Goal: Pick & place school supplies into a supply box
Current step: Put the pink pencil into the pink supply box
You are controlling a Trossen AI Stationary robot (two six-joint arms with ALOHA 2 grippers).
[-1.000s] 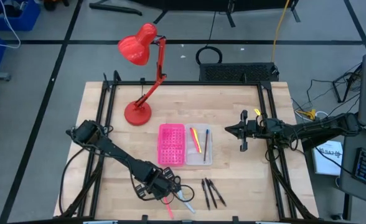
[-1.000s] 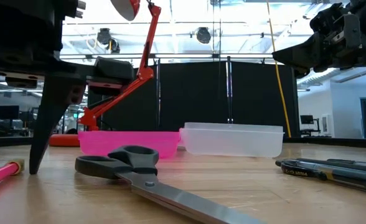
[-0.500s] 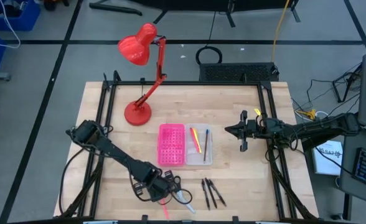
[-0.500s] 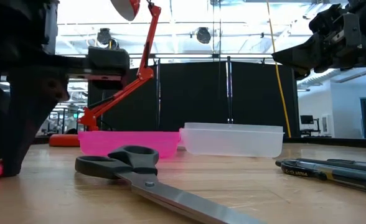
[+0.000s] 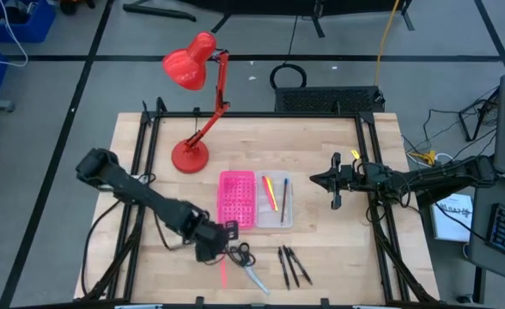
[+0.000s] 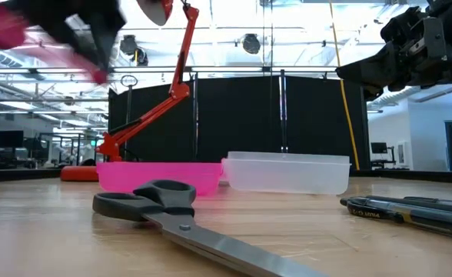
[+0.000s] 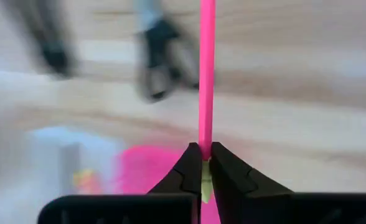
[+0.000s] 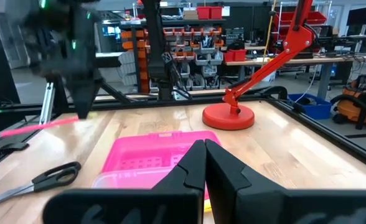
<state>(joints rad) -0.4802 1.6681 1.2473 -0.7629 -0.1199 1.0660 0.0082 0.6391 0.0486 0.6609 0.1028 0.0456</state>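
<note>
Left gripper [image 7: 201, 163] is up off the table, just off the supply box's near pink corner. Its two fingers are pinched on one end of a pink pencil [image 7: 206, 68], which sticks straight out ahead of them. In the overhead view the pencil [image 5: 224, 273] shows only as a faint pink streak by the scissors; from table height the gripper and pencil are a blur high above the wood.

Supply box [image 5: 253, 200] lies open and flat, mid-table — pink gridded half [image 5: 236, 199] on the lamp side, clear tray half [image 5: 285, 210] joined beside it. Two or three thin pens or pencils already lie lengthwise in the clear half, one yellow, one reddish, one dark.

Scissors [image 5: 246, 265] lie flat on the wood, near side of the box, black handles toward it, silver blades pointing away. Three dark pens [image 5: 293, 265] lie side by side just beyond the scissors, below the clear half, apart from it.

Right gripper [image 8: 205, 163] hangs above the table off the clear-tray side of the box, well apart from it — fingertips pressed together, nothing between them.

Red desk lamp [image 5: 194, 99] stands behind the pink half, base on the table, arm leaning back.
</note>
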